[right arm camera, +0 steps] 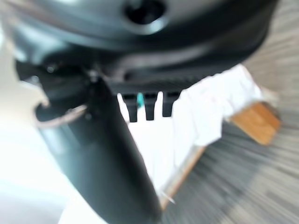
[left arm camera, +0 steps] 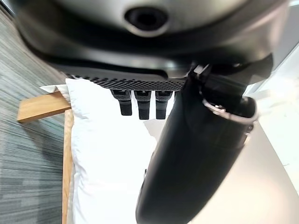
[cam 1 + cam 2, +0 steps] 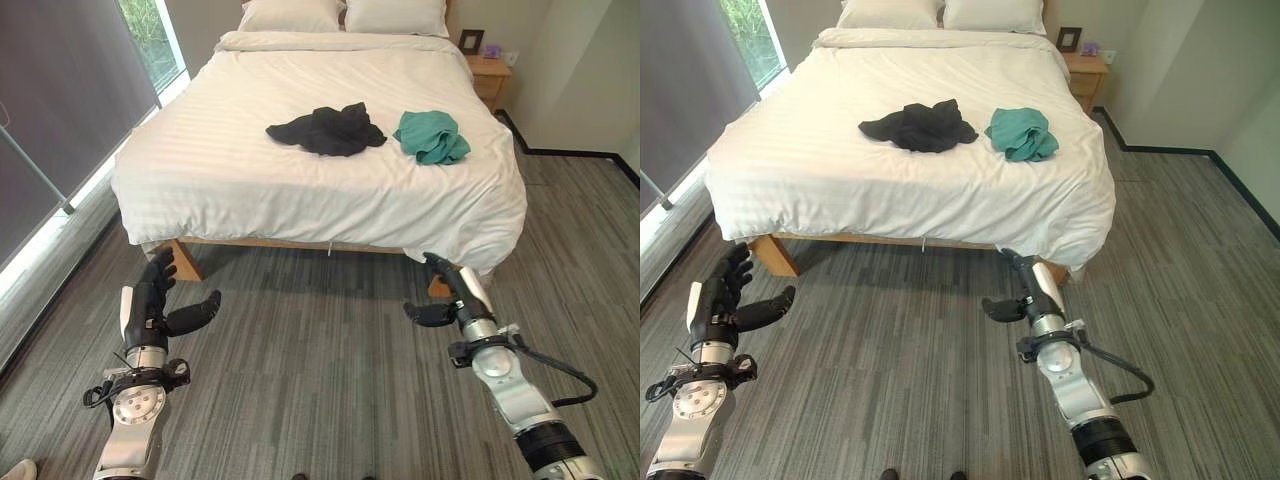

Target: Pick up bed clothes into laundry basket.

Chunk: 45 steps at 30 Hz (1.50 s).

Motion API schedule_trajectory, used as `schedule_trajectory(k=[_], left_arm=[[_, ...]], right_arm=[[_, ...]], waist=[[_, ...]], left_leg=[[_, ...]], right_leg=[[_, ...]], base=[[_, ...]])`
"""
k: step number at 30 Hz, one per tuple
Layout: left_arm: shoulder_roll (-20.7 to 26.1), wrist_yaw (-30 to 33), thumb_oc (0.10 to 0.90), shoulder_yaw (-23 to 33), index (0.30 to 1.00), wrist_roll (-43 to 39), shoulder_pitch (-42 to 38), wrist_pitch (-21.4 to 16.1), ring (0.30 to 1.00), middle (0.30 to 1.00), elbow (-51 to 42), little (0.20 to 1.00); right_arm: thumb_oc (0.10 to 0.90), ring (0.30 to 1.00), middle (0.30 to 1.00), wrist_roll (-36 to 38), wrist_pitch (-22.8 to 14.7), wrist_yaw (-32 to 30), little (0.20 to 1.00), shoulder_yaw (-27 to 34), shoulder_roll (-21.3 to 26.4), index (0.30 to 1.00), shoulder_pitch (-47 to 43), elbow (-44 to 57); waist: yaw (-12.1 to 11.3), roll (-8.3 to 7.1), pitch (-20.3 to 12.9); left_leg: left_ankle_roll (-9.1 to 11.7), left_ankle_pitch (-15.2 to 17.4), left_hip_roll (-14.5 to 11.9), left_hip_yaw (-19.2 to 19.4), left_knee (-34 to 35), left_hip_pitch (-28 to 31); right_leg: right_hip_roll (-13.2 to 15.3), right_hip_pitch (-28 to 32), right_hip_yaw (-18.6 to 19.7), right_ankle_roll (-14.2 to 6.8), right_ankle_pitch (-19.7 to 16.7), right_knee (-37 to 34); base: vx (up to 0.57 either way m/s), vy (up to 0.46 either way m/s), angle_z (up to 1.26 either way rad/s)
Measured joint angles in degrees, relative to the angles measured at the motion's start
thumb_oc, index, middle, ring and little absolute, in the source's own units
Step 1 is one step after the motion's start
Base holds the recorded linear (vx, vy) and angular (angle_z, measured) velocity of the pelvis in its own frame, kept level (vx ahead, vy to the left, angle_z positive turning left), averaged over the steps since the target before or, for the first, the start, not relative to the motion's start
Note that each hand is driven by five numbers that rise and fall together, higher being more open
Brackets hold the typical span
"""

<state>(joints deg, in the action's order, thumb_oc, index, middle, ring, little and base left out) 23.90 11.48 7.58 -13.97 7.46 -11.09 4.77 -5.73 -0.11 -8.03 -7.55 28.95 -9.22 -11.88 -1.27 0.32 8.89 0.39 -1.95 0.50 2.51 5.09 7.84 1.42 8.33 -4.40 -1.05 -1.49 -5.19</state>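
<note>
Black garment and teal garment lie on bed, far beyond both empty, open-fingered hands.

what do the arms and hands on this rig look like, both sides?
Both arms are silver-grey metal with round joint housings at the wrists. The left hand and right hand are dark, with fingers and a thumb; each shows a pale panel on its back. A black cable runs along the right forearm. In the wrist views the fingertips look blocky and black under a perforated dark edge.

Head stereo pair looks down at bed; wrist cams face its edge.
</note>
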Motion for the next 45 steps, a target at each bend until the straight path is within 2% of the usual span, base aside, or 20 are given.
schedule_trajectory(k=[11, 13, 14, 15, 17, 19, 22, 25, 26, 28, 31, 34, 35, 36, 38, 39, 41, 42, 43, 45], left_arm=[[-2.84, -2.33, 0.800, 0.39, 0.900, -1.72, 6.44, 1.94, 0.900, 0.900, -1.06, 0.900], [-3.05, -2.37, 0.800, 0.06, 0.900, -1.73, 5.94, 2.33, 0.900, 0.900, -0.16, 0.900], [-2.99, -2.74, 0.800, -0.66, 0.900, -1.68, 5.17, 2.70, 0.900, 0.900, 0.46, 0.900], [-3.03, -3.33, 0.800, -0.90, 0.900, -1.70, 4.67, 2.86, 0.900, 0.900, 1.25, 0.900], [-3.28, -3.45, 0.800, -0.85, 0.900, -1.72, 4.70, 2.88, 0.900, 0.900, 2.87, 0.900], [-2.95, -3.43, 0.800, -0.82, 0.900, -1.74, 4.61, 3.69, 0.900, 0.900, 3.91, 0.900], [-1.74, -3.38, 0.800, -0.90, 0.900, -1.73, 3.24, 4.03, 0.900, 0.900, 4.52, 0.900], [-0.44, -3.33, 0.800, -3.38, 0.900, -1.70, 0.46, 3.92, 0.900, 0.900, 5.51, 0.900], [0.05, -3.29, 0.800, -4.57, 0.900, -1.72, -0.18, 3.95, 0.900, 0.900, 5.62, 0.900], [-0.58, -3.42, 0.800, -5.98, 0.900, -1.74, -0.28, 3.91, 0.900, 0.900, 5.55, 0.900], [-0.54, -4.69, 0.800, -6.68, 0.900, -1.69, 0.54, 3.85, 0.900, 0.900, 5.42, 0.900], [-0.54, -4.94, 0.800, -7.19, 0.900, -1.95, -0.23, 3.94, 0.900, 0.900, 5.80, 0.900], [-0.55, -4.89, 0.800, -7.29, 0.900, -2.52, -1.00, 3.90, 0.900, 0.900, 6.08, 0.900], [-0.39, -4.87, 0.800, -7.29, 0.900, -3.18, -1.00, 3.90, 0.900, 0.900, 6.10, 0.900], [-0.20, -4.97, 0.800, -7.51, 0.900, -3.92, -0.39, 3.95, 0.900, 0.900, 6.08, 0.900], [-0.28, -4.87, 0.800, -7.44, 0.900, -3.97, -0.83, 3.86, 0.900, 0.900, 5.90, 0.900], [-0.30, -4.85, 0.800, -7.34, 0.900, -3.91, -0.53, 3.89, 0.900, 0.900, 5.81, 0.900], [-0.40, -4.91, 0.800, -6.73, 0.900, -3.90, 0.14, 3.88, 0.900, 0.900, 5.23, 0.900], [-0.37, -4.90, 0.800, -6.21, 0.900, -3.89, 0.13, 3.86, 0.900, 0.900, 5.14, 0.900], [-0.31, -4.79, 0.800, -5.44, 0.900, -3.89, 0.31, 3.86, 0.900, 0.900, 5.25, 0.900]], right_arm=[[0.800, 0.900, 0.900, -3.07, -0.57, 0.11, 0.900, 1.75, -0.21, 0.900, 5.63, 4.05], [0.800, 0.900, 0.900, -4.08, -0.57, 0.15, 0.900, 1.81, 0.14, 0.900, 4.94, 4.05], [0.800, 0.900, 0.900, -4.71, -0.54, 0.18, 0.900, 1.82, 0.84, 0.900, 4.53, 4.08], [0.800, 0.900, 0.900, -5.00, -0.40, 0.34, 0.900, 1.73, 0.98, 0.900, 4.84, 4.07], [0.800, 0.900, 0.900, -5.16, -0.48, 0.33, 0.900, 1.30, 0.99, 0.900, 4.94, 4.21], [0.800, 0.900, 0.900, -5.20, -0.49, 0.35, 0.900, 1.26, 1.25, 0.900, 4.92, 4.87], [0.800, 0.900, 0.900, -5.12, -0.65, 0.26, 0.900, 1.06, 1.40, 0.900, 4.19, 5.81], [0.800, 0.900, 0.900, -4.87, -0.67, 0.05, 0.900, 1.12, 0.85, 0.900, 4.18, 5.25], [0.800, 0.900, 0.900, -4.83, -0.67, 0.04, 0.900, 1.09, 0.28, 0.900, 4.08, 4.89], [0.800, 0.900, 0.900, -4.72, -0.68, -0.11, 0.900, 1.19, 0.15, 0.900, 1.91, 3.81], [0.800, 0.900, 0.900, -4.72, -0.94, -0.97, 0.900, 1.40, 0.25, 0.900, 1.18, 3.73], [0.800, 0.900, 0.900, -4.69, -1.22, -1.13, 0.900, 1.25, 1.21, 0.900, 0.65, 3.51], [0.800, 0.900, 0.900, -4.68, -1.31, -1.44, 0.900, 1.36, 1.31, 0.900, 0.48, 3.37], [0.800, 0.900, 0.900, -4.69, -1.32, -1.68, 0.900, 0.87, 1.29, 0.900, 0.32, 3.45], [0.800, 0.900, 0.900, -4.69, -1.35, -2.37, 0.900, -0.21, 1.23, 0.900, 0.14, 3.57], [0.800, 0.900, 0.900, -4.71, -1.25, -2.57, 0.900, -0.70, 1.09, 0.900, -0.02, 3.61], [0.800, 0.900, 0.900, -4.82, -1.35, -2.48, 0.900, -1.22, 0.97, 0.900, -0.06, 3.71], [0.800, 0.900, 0.900, -4.87, -1.31, -2.44, 0.900, -1.38, 0.66, 0.900, 0.29, 3.77], [0.800, 0.900, 0.900, -4.88, -1.29, -2.29, 0.900, -1.49, 0.80, 0.900, 0.30, 3.69], [0.800, 0.900, 0.900, -4.90, -1.28, -2.15, 0.900, -1.81, 0.78, 0.900, 0.43, 3.65]], waist=[[-1.50, -0.36, 2.31], [-2.13, 0.85, 3.88], [-1.97, 1.98, 5.58], [-1.52, 1.85, 6.20], [-1.36, 1.06, 6.84], [-0.70, 1.00, 7.30], [0.60, 0.31, 8.51], [2.28, -1.97, 7.72], [2.92, -3.62, 6.85], [2.40, -3.62, 6.83], [6.91, -2.70, 5.97], [5.79, -3.57, 5.87], [4.95, -3.91, 6.11], [3.43, -4.37, 6.23], [2.73, -4.23, 6.19], [1.21, -5.07, 6.51], [0.06, -4.52, 6.46], [-0.65, -4.03, 6.20], [-1.22, -3.33, 6.33], [-1.42, -2.89, 6.43]], left_leg=[[-0.16, 0.04, -0.19, 0.29, -0.03, -2.14], [-1.04, 0.30, -0.71, 0.34, -0.11, -2.76], [-1.63, 0.09, -1.70, 0.32, -0.28, -2.53], [-1.56, -0.36, -1.56, -0.05, -0.35, -2.38], [-3.56, 1.20, -0.43, -1.29, -0.87, -1.90], [-4.08, 1.44, -0.90, -2.90, -0.67, -2.25], [-5.00, 2.82, -2.99, -5.21, -0.91, -2.87], [-1.65, 5.30, -4.33, -8.30, 0.35, -1.96], [-0.03, 6.31, -4.48, -9.87, 0.35, -1.31], [3.37, 9.09, -4.39, -9.84, -8.32, -1.37], [4.12, 13.41, -6.41, -8.81, -16.81, 0.24], [9.89, 10.94, -6.04, -7.97, -37.19, -5.79], [10.66, 6.65, -5.98, -7.29, -46.58, -10.66], [10.14, 5.97, -5.83, -5.77, -51.61, -13.85], [9.43, 6.72, -5.05, -3.41, -52.73, -18.28], [8.05, 7.98, -4.10, -0.81, -49.20, -19.54], [7.68, 7.86, -3.07, 1.43, -40.32, -21.63], [5.18, 7.48, -2.68, 1.73, -26.09, -19.62], [4.37, 4.23, -2.49, 1.89, -15.94, -19.16], [4.46, -0.03, -2.72, 1.90, -9.08, -19.27]], right_leg=[[-0.06, -4.08, 0.81, -1.24, 0.89, 3.26], [-0.32, -8.81, -0.25, -2.34, 1.31, 11.65], [0.10, -14.00, -1.28, -4.94, 3.07, 22.09], [1.77, -16.51, -2.81, -6.59, 5.37, 28.08], [5.12, -19.37, -3.53, -6.65, 5.93, 31.49], [7.10, -22.05, -3.24, -7.05, 5.96, 29.84], [5.86, -25.03, -4.63, -7.79, 3.91, 17.73], [6.17, -25.09, -8.58, -9.95, 3.32, 8.89], [6.52, -24.92, -8.19, -9.01, 1.88, 9.96], [4.04, -24.60, -8.06, -9.28, 0.89, 10.59], [0.13, -22.66, -9.42, -5.67, 0.85, 13.55], [-1.47, -18.81, -9.88, 0.47, 0.64, 11.71], [-2.02, -17.27, -9.17, 2.50, 0.75, 10.24], [-1.81, -15.66, -8.89, 4.00, -0.13, 8.80], [-2.10, -12.35, -8.08, 5.31, -0.49, 6.52], [-1.64, -10.97, -6.36, 5.22, -0.89, 5.29], [-2.24, -8.95, -5.40, 4.24, -1.44, 3.04], [-2.96, -7.33, -4.88, 3.50, -1.59, 1.31], [-4.13, -5.88, -4.68, 4.21, -1.82, 0.33], [-5.42, -4.06, -4.91, 4.98, -1.54, -0.01]], base=[[-0.02, 0.058, -0.05], [-0.03, 0.108, -0.08], [0.10, 0.069, 0.15], [0.25, 0.081, 0.22], [0.34, 0.054, 0.19], [0.34, -0.016, 0.27], [0.42, -0.034, 0.36], [0.54, -0.044, 0.75], [0.37, -0.044, 0.62], [0.58, -0.073, -0.05], [0.43, -0.143, 0.21], [0.36, -0.235, -0.37], [0.44, -0.104, -0.72], [0.42, 0.018, -0.72], [0.39, 0.130, -0.59], [0.35, 0.180, -0.59], [0.38, 0.193, -0.54], [0.40, 0.168, -0.41], [0.34, 0.127, -0.30], [0.23, 0.091, -0.14]])
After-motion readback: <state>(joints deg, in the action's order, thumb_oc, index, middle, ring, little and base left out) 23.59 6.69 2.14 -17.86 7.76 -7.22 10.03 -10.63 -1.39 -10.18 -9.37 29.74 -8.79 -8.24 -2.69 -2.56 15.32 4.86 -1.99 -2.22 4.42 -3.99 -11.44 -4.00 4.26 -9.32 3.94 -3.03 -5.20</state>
